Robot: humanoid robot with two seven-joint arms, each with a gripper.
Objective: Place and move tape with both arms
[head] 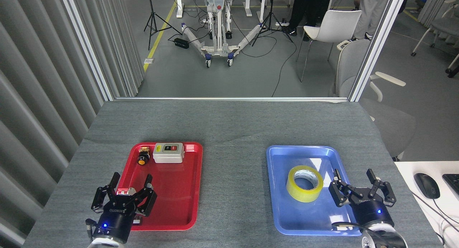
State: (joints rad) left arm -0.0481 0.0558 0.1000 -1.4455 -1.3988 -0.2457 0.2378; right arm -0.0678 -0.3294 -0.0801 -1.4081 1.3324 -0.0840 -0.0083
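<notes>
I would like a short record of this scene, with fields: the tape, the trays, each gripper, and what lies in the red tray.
tape: yellow roll, lying flat in the blue tray, not held
blue tray: on the table's right side
red tray: on the left side
red tray contents: white switch box, small yellow-capped button
left gripper: open, empty, over the red tray's near left corner
right gripper: open, empty, right of the tape
</notes>
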